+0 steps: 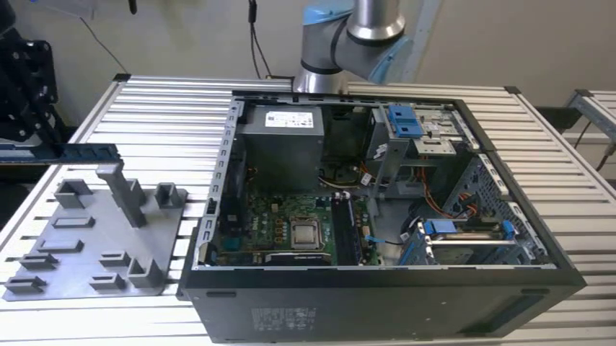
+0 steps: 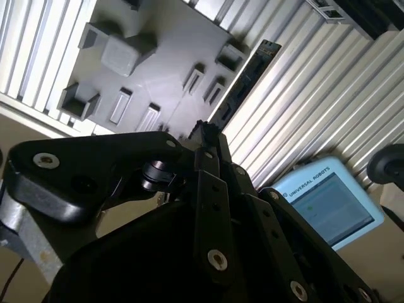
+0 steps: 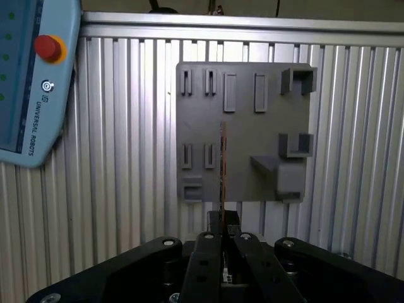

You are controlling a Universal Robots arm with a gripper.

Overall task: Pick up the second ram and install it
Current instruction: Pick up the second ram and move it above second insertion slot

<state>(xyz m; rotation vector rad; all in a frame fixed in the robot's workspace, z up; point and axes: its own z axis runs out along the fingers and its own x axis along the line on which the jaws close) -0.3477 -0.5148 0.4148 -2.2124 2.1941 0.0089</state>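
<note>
My gripper sits at the exterior view's left edge, shut on the second ram. The ram is a slim dark stick with a pale bluish label. It is held level in the air, above the back of the grey plastic tray. In the second wrist view the ram sticks out from the closed fingertips over the tray. The first wrist view shows the ram edge-on, running straight out from the gripper over the tray.
An open computer case lies on the slatted aluminium table, to the exterior view's right of the tray. Inside it is a green motherboard with a silver chip and long dark slots. A teach pendant lies at the table's edge.
</note>
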